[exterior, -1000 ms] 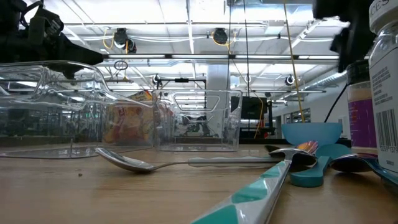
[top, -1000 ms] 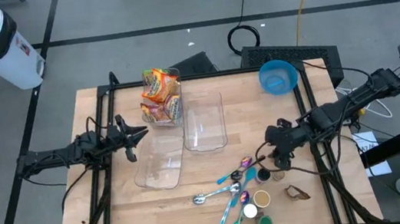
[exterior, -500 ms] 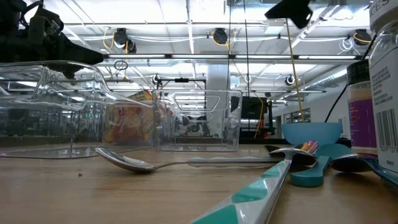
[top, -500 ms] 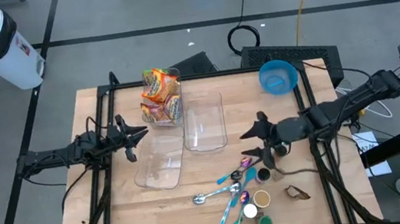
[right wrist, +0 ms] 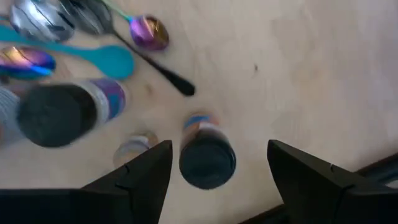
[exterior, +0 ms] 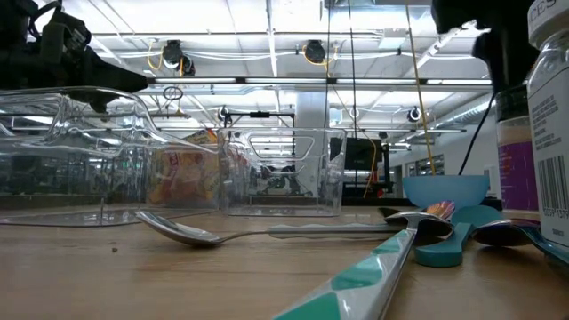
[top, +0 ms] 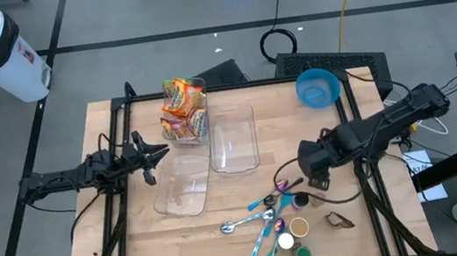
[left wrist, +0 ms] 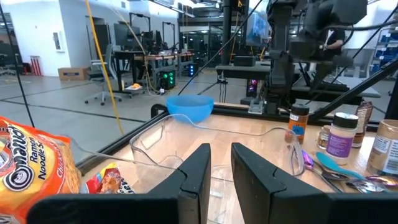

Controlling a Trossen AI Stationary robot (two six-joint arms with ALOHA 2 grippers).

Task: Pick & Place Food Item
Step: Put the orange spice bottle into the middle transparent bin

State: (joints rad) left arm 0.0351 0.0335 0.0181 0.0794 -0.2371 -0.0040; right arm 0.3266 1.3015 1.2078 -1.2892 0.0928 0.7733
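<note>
Ramen noodle packets (top: pixel 183 107) stand inside a clear container (top: pixel 194 115) at the far left-centre of the wooden surface (top: pixel 154 235); neither arm touches them. A second clear container (top: pixel 234 140) lies just beside it, empty, and a third (top: pixel 181 187) lies nearer the front edge.

Left gripper (top: pixel 157 153) hangs at the left side of the surface, level with the containers, its fingers (left wrist: pixel 196 171) nearly closed with only a narrow gap between them and nothing held.

Right gripper (right wrist: pixel 211 168) is positioned over the right front area, pointing down. Its fingers (right wrist: pixel 140 177) are spread wide and empty, with a small dark-capped bottle (right wrist: pixel 206 155) standing on the surface directly between and below them, not gripped.

Other items nearby: a larger dark-lidded jar (right wrist: pixel 62 115), a cluster of spoons (top: pixel 262 216) including a teal one (right wrist: pixel 93 59) and an iridescent one (right wrist: pixel 149 32), and a blue bowl (top: pixel 318 88) at the far right corner.
</note>
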